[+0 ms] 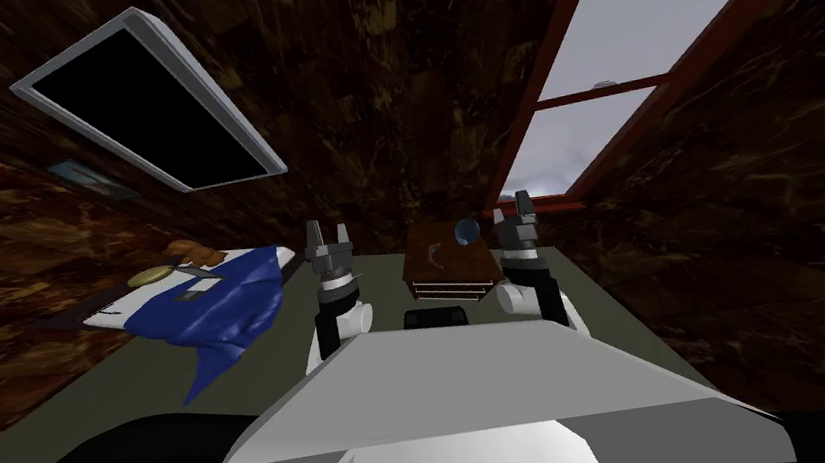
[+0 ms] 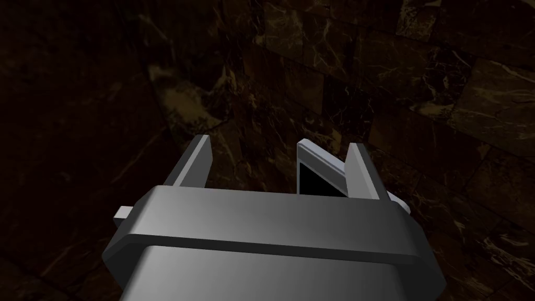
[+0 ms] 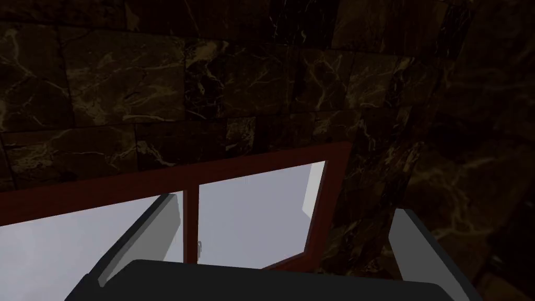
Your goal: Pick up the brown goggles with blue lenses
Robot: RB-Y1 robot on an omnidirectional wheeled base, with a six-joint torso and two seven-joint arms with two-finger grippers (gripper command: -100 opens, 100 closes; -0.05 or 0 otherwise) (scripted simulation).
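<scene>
One pair of goggles lies on top of a small brown drawer chest ahead of us. We make out a round blue lens at the end nearer the right arm and a dark curved strap across the chest's top. The chest stands on an olive floor near the dark marbled wall, with its drawer fronts facing us. We cannot tell what the drawers hold.

Our right claw hangs just beside the chest on the lens side, apart from the goggles, and its wrist view shows the fingers spread wide with nothing between them. Our left claw is raised on the chest's other side, farther from it. Its fingers are also wide apart and empty.

Well off to our left, a blue cloth drapes over a white slab, one corner trailing toward the floor. A brown lump and a pale oval thing sit at the slab's far end. Above them a white-framed black screen hangs on the wall.
</scene>
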